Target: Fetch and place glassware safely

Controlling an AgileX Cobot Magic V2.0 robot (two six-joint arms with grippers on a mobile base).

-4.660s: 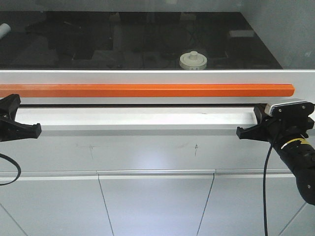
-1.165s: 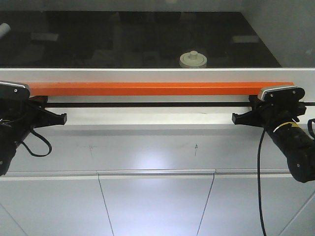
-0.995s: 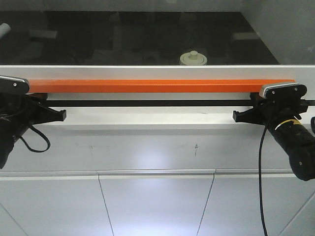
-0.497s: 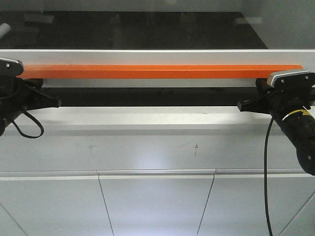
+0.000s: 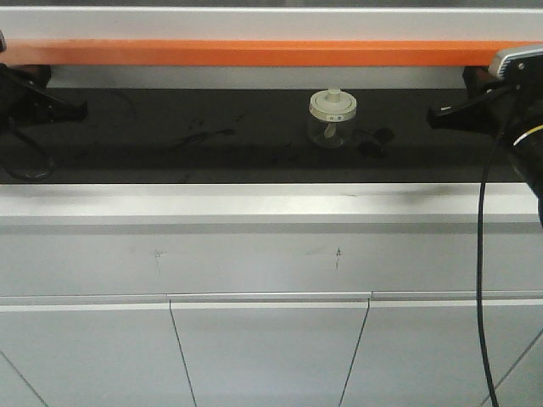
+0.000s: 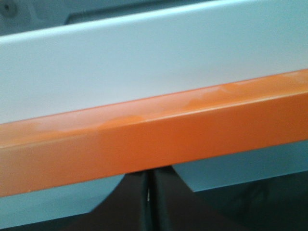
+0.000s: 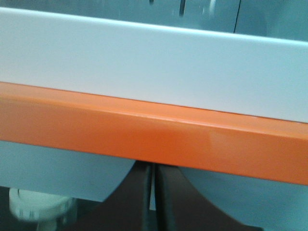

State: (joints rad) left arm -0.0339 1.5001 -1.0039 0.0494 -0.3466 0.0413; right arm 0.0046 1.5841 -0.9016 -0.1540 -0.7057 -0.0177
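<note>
First, front view: glass jar (image 5: pixel 333 119), cream lid on, stands upright on the dark worktop (image 5: pixel 170 136), below the orange bar (image 5: pixel 254 52), right of centre. Left gripper (image 5: pixel 81 108) sits well apart at far left, right gripper (image 5: pixel 434 114) nearer on the right; neither touches the jar.

Left wrist view: fingers (image 6: pixel 137 207) pressed together under the bar; jar not visible.

Right wrist view: fingers (image 7: pixel 166 207) likewise together under the bar; the jar's lid shows blurred at lower left.
</note>
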